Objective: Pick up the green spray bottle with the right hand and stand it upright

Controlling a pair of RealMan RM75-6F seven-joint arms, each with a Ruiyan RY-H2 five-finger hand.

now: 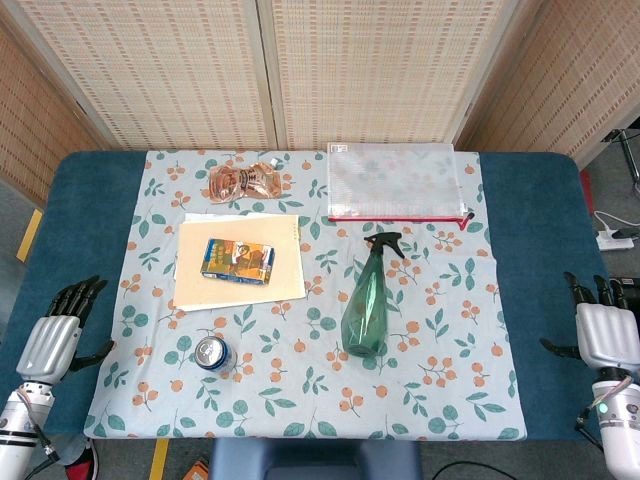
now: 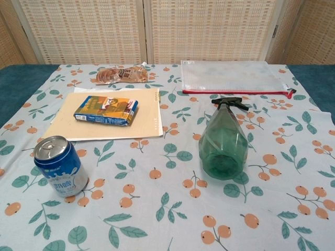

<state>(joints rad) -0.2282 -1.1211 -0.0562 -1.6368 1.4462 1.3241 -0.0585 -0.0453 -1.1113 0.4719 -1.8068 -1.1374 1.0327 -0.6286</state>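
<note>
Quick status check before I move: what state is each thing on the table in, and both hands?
green spray bottle: lying on its side, nozzle toward the far edge, not held
blue can: upright, top closed
blue box: lying flat on the tan folder
mesh zipper pouch: flat, zipped
snack packet: lying flat
left hand: open, empty
right hand: open, empty

So the green spray bottle (image 1: pixel 367 305) (image 2: pixel 224 142) is see-through with a black trigger head, lying flat on its side, nozzle end pointing toward 12 o'clock, fat base toward 6, a bit right of center.
</note>
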